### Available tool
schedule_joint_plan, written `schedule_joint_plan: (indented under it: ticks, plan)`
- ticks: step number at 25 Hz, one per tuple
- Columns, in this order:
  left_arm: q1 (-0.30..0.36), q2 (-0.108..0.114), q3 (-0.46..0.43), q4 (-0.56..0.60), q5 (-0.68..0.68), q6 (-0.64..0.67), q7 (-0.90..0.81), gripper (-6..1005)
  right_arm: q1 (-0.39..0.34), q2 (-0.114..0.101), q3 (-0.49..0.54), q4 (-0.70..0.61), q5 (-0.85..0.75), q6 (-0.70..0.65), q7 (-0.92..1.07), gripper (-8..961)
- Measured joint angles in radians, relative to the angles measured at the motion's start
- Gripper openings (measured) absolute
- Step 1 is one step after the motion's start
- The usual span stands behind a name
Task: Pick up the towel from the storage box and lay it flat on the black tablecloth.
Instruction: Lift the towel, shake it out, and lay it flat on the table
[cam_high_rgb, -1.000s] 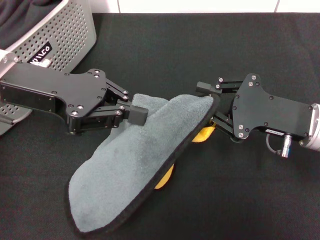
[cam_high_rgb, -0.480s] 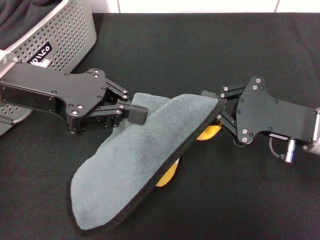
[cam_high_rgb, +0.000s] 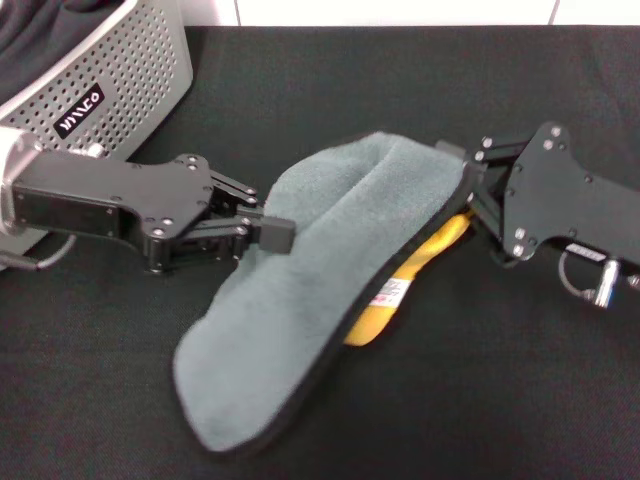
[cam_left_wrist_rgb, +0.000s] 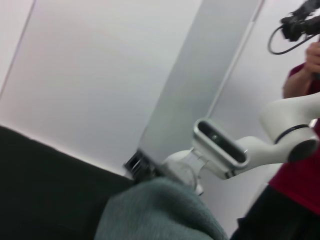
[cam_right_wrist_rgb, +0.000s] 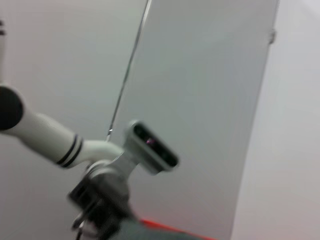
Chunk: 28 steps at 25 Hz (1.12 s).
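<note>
The towel (cam_high_rgb: 320, 285) hangs between my two grippers over the black tablecloth (cam_high_rgb: 330, 90), grey-teal side up, yellow-orange underside and white tag showing along its right edge. Its lower end droops toward the front of the cloth. My left gripper (cam_high_rgb: 272, 232) is shut on the towel's left edge. My right gripper (cam_high_rgb: 462, 190) is shut on its upper right corner. The storage box (cam_high_rgb: 110, 75) stands at the back left, behind my left arm. The towel's grey-teal fleece also shows in the left wrist view (cam_left_wrist_rgb: 160, 212).
A dark fabric bundle (cam_high_rgb: 30, 30) lies in the storage box. The left wrist view shows my other arm (cam_left_wrist_rgb: 235, 147) and a person in red (cam_left_wrist_rgb: 295, 165) beyond the table.
My right gripper has moved to the right and toward the back with the towel. The towel is more spread, its upper edge is higher, and more of its yellow underside and the tag show.
</note>
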<state>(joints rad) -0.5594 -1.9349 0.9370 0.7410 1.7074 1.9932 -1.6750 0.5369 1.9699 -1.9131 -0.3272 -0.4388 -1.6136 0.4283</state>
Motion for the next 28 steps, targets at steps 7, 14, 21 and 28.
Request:
schedule_joint_plan:
  ticks: [7, 14, 21, 28]
  plan:
    - [0.028, -0.041, -0.016, -0.007, 0.04, -0.113, 0.041, 177, 0.001, -0.005, 0.073, -0.011, 0.001, 0.041, 0.141, 7]
    - [0.069, -0.07, -0.046, 0.002, 0.032, -0.19, 0.099, 229, -0.016, -0.007, 0.132, -0.121, 0.001, 0.169, 0.266, 9]
    - [0.103, -0.114, -0.146, -0.003, 0.032, -0.198, 0.216, 248, -0.088, -0.007, 0.185, -0.316, -0.002, 0.276, 0.299, 11]
    - [0.131, -0.141, -0.16, -0.005, 0.034, -0.207, 0.293, 248, -0.25, 0.022, 0.226, -0.597, -0.038, 0.428, 0.308, 14]
